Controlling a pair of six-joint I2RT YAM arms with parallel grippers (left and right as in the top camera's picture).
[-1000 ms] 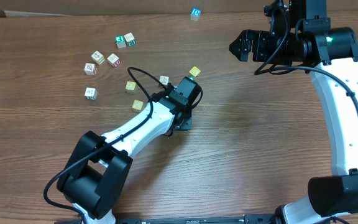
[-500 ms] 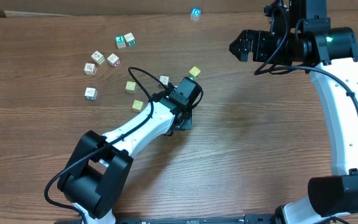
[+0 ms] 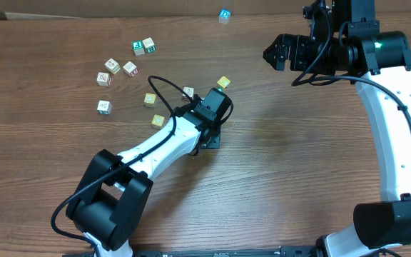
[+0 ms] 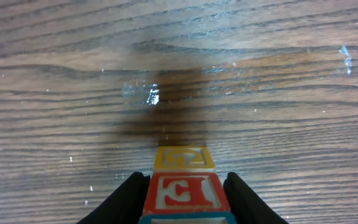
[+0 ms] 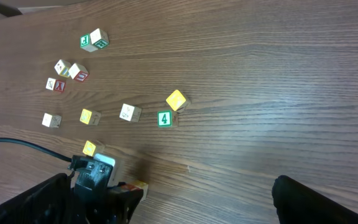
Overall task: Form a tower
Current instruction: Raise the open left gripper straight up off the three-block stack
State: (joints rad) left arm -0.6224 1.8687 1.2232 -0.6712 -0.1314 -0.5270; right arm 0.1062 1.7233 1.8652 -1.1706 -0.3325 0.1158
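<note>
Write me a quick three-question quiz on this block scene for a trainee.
1. True or false: the right gripper holds a cube.
2. The left gripper flanks a stacked cube framed in: A green, B red, C white.
3. Fill in: the number 4 cube has a neighbour coloured ___.
Key: 1 false; 2 B; 3 yellow.

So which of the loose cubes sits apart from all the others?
The blue-printed cube, alone at the top of the overhead view; the other loose cubes lie scattered lower left of it.
</note>
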